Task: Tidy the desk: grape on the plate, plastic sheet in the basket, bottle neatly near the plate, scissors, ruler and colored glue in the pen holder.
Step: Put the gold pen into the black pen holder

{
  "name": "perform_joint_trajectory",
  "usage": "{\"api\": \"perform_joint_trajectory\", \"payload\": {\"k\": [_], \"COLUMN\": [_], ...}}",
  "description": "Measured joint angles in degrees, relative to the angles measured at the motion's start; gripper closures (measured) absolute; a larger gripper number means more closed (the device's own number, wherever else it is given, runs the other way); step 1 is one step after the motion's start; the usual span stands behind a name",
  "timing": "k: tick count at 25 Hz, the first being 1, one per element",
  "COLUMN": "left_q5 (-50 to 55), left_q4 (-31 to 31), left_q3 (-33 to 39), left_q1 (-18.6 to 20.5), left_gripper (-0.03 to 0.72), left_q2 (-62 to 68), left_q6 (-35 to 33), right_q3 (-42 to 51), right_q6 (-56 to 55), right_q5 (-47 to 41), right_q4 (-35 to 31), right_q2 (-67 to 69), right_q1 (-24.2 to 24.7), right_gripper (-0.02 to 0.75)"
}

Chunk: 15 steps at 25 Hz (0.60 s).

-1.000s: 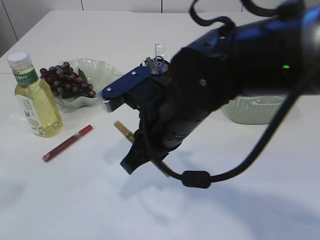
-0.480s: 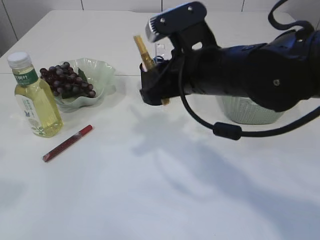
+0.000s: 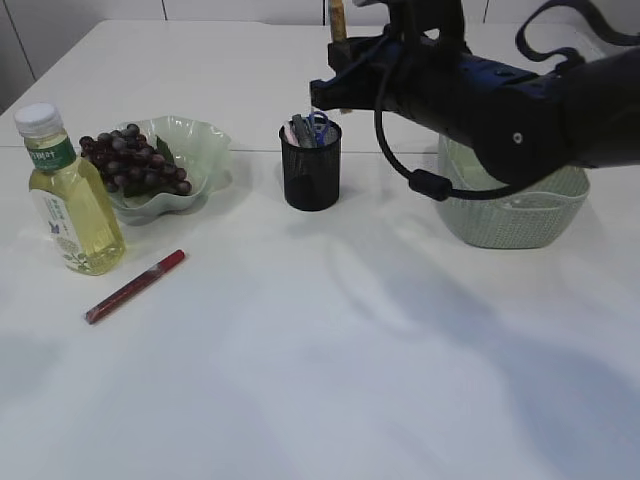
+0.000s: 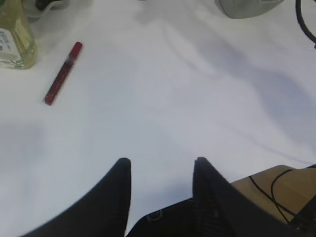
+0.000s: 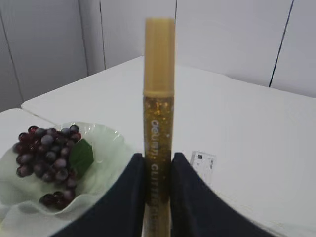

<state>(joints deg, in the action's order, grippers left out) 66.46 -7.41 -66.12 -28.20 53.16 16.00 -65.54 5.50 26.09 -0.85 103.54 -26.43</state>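
My right gripper (image 5: 157, 157) is shut on a gold glitter glue stick (image 5: 158, 98), held upright. In the exterior view the stick (image 3: 338, 18) pokes out at the top edge, above and just behind the black pen holder (image 3: 311, 170). Blue-handled scissors (image 3: 318, 126) stand in the holder, and a clear ruler (image 5: 202, 165) shows its tip beside my fingers. A red glue stick (image 3: 135, 286) lies on the table. The grape bunch (image 3: 130, 160) rests on the green plate (image 3: 205, 140), with the bottle (image 3: 65, 195) to its left. My left gripper (image 4: 162, 160) hangs open and empty. No plastic sheet is in view.
A pale green basket (image 3: 510, 215) stands at the right, partly behind my right arm. The white table stretches bare in front of the pen holder. In the left wrist view the red glue stick (image 4: 62, 73) lies far ahead on the left.
My right arm has lifted the gold glue stick from low over the table's middle up and back to above the pen holder, turning it upright. Nothing else moved.
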Motion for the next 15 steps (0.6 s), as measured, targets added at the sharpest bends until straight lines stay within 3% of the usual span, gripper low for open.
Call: {"api": "perform_joint_trajectory", "payload": {"k": [15], "left_q5": [-1.51], "left_q4": [7.41], "left_q3": [0.00], "left_q1": [0.00], "left_gripper": [0.379], "left_q2": [0.00], "left_q6": [0.00], "right_q3": [-21.56], "right_q6": [-0.11], "right_q5": [1.70], "right_q4": [-1.29], "right_q2": [21.45], "right_q1": [1.32], "right_gripper": [0.598]}}
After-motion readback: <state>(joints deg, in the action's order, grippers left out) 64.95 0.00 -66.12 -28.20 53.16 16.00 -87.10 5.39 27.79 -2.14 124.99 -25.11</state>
